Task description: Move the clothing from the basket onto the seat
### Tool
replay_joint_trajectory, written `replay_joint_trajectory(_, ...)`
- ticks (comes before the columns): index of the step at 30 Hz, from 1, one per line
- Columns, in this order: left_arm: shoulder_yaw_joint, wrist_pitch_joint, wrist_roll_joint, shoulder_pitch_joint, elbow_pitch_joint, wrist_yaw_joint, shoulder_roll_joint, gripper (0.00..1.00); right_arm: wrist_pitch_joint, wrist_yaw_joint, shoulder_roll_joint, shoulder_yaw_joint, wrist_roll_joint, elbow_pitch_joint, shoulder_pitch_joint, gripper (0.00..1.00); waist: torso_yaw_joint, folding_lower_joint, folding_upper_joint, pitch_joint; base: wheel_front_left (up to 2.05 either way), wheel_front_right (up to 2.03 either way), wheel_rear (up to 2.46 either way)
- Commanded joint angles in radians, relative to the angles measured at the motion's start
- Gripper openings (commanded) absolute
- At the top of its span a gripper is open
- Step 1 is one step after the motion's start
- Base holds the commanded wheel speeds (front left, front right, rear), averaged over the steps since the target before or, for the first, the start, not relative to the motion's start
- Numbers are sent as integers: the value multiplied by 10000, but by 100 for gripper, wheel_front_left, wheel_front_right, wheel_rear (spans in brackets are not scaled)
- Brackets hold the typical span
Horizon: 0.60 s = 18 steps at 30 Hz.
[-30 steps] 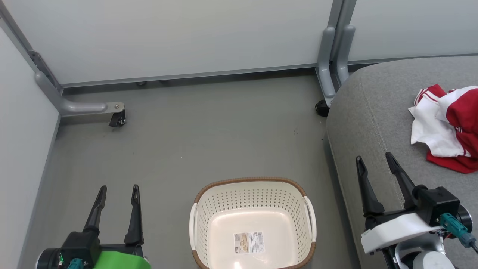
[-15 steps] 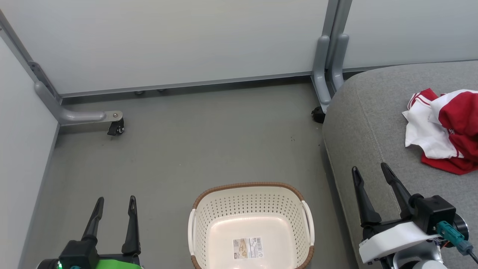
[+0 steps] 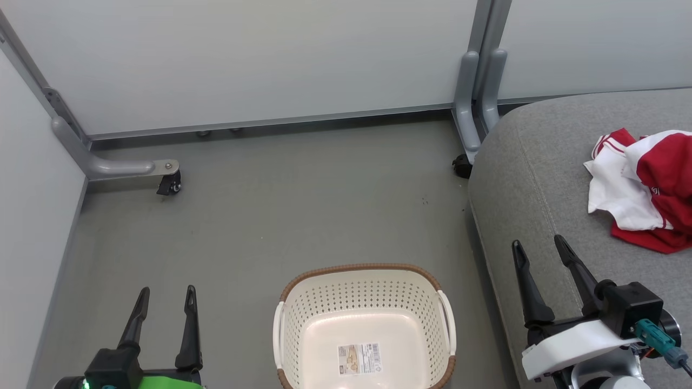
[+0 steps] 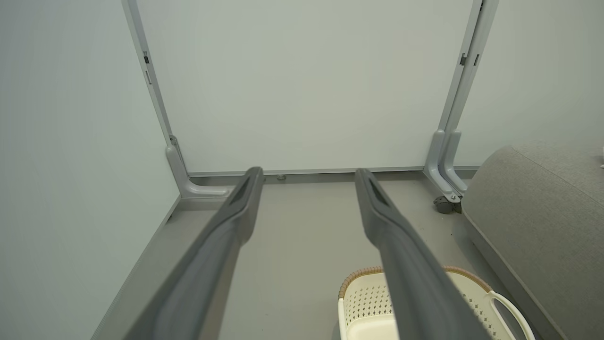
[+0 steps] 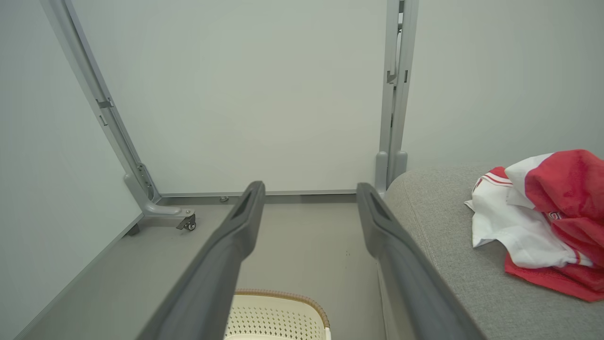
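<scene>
Over the last second only a slight shift of the whole head view is noted, judged to be camera motion; nothing in the scene is displaced. The cream perforated plastic basket with a brown woven-look rim (image 3: 362, 286), at bottom centre, is seen bare except for the label sticker (image 3: 359, 359) on its base. The crumpled red-and-white fabric clothing (image 3: 643, 189) is heaped at the right edge on the large grey upholstered seat (image 3: 540, 178), so the task is judged not yet complete. The left gripper (image 3: 167, 292) at lower left and the right gripper (image 3: 538, 243) at lower right are both spread wide, nothing held. The clothing lies above and right of the right gripper, well apart.
</scene>
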Motion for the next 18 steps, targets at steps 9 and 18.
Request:
replay_joint_trajectory(9, 134, 0, 190, -15, 126, -151, -142, 100, 100, -7, -14, -77, -41, -53, 136, 100, 43, 0, 0, -35, 0, 0, 0)
replay_joint_trajectory(18, 114, 38, 64, -21, 402, -148, -254, 0, 94, 0, 28, -89, 79, 206, 55, 0, 47, 0, 0, -53, 0, 0, 0)
